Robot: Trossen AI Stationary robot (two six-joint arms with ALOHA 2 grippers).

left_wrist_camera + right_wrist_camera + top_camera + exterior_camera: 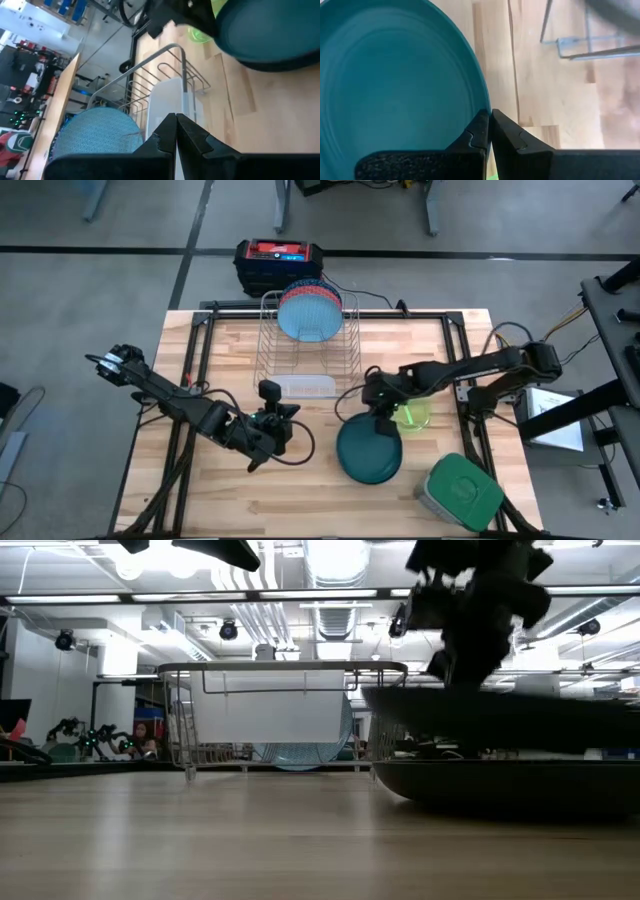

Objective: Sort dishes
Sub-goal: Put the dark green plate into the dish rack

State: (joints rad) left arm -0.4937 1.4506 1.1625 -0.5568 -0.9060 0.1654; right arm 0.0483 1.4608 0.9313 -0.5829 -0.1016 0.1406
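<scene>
Teal-green glaze fills most of the right wrist view: the dark green plate (395,85) is held up off the table (230,355), above a second dark plate, in front of the silver wire rack (308,345), and the right gripper (488,131) has its fingers pressed together on the plate's rim, pinching the edge between them. In the high view the right arm reaches in from the right side, and its gripper (380,425) sits over the far edge of the plate (368,452).

The step in hand appears to be lifting this plate for transfer to the rack. A rim pinch on a glazed plate is judged slippery; the lift should be slow, the plate tilted toward upright only once clear of the table, and the path kept away from the neon-green cup (412,416), which stands just beside the gripper. The low view shows the plate's edge as a dark blur, but it has left the table.

The left gripper (176,131) is closed on nothing and waits over the table in front of the rack, left of the plate.

Containers: the rack holds a blue-speckled plate (310,315) standing on edge at its rear, with a red-patterned plate (300,286) behind it, and a white box-like piece (305,387), probably a utensil holder, stands at its front edge. The grey container with green lid (460,492) sits at the near right corner, lid on; its contents are not visible. The cup seems empty.
</scene>
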